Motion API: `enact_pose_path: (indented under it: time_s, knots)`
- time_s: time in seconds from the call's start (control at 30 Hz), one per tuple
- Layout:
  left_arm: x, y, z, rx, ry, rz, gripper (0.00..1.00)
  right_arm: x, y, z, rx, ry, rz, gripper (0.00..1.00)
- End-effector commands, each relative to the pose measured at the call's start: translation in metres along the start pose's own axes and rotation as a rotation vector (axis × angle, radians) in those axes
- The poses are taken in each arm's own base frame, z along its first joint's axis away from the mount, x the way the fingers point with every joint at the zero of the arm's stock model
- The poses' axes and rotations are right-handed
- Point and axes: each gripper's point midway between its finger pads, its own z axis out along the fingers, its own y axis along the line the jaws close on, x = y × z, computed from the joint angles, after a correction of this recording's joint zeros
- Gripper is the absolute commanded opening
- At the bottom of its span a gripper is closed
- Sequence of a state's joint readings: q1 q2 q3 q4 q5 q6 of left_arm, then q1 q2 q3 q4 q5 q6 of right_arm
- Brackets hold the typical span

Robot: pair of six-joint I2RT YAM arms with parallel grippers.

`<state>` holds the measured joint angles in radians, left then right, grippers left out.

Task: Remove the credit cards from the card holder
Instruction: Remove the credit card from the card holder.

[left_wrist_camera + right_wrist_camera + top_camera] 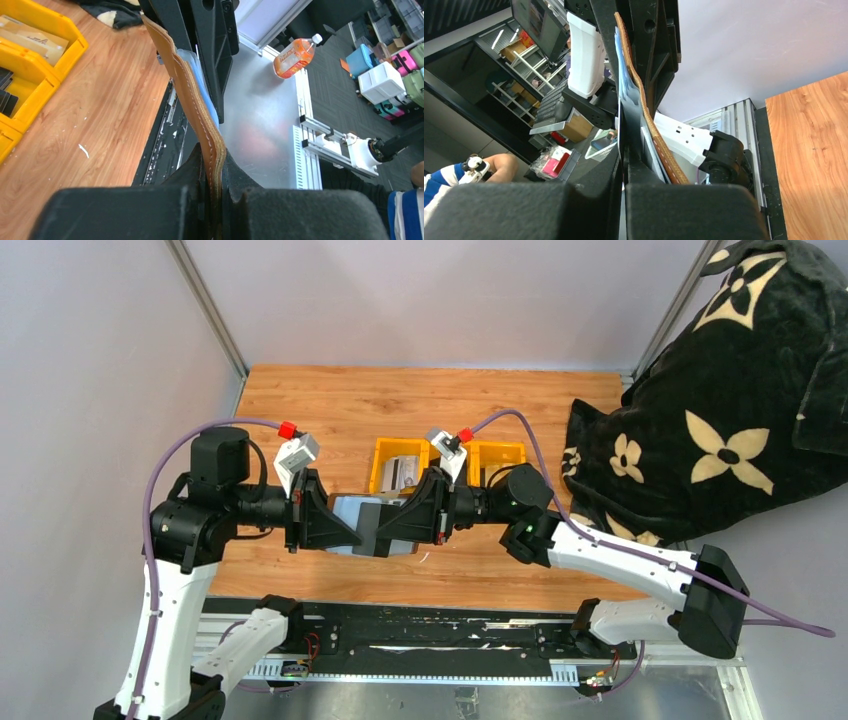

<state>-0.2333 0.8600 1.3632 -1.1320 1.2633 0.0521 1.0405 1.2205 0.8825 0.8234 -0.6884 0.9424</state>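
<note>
1. Two grips share the card holder (pixel 368 523), which hangs in the air between the arms, above the near part of the table (pixel 500 410) and in front of the yellow bins (pixel 378 455). My judgement is that the step in hand is drawing a card out of its slot.
2. To do it well, the left arm should act as a firm anchor while the right pulls straight along the slot, away from the fold. A sideways tug would likely bend the leather or drag the whole holder along.
3. The holder's plastic sleeves show as pale blue-grey edges tucked against the inner face, and no card looks clear of the holder yet.
4. Left gripper (pixel 214 175): jaws pressed together on the brown stitched edge of the holder, leather sandwiched between the pads.
5. Right gripper (pixel 624 165): jaws nearly together, only a thin seam between them, pinching a thin dark layer on the holder's inner side. Whether that layer is a card or a slot lip I cannot tell.
6. Before pulling, the right pinch should sit on a card alone; catching the lining would risk tearing the holder from the left grip.
</note>
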Motion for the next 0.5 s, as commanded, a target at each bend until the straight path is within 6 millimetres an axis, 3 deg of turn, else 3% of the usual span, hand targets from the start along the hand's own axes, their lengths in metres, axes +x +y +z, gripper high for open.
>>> enact_pose_path:
  time_s: [0.0,0.27,0.47]
  knots:
    - [-0.006,-0.007,-0.002,-0.002,-0.009,0.037,0.0,-0.011,0.021,-0.002,-0.047,-0.018,-0.069,0.01]
    - [-0.01,-0.008,-0.003,-0.007,-0.013,0.053,0.0,-0.007,0.015,-0.031,0.05,0.016,-0.109,0.0]
    - [-0.01,-0.003,-0.004,-0.045,-0.014,0.093,0.0,-0.034,-0.008,-0.075,0.218,-0.005,-0.119,0.0]
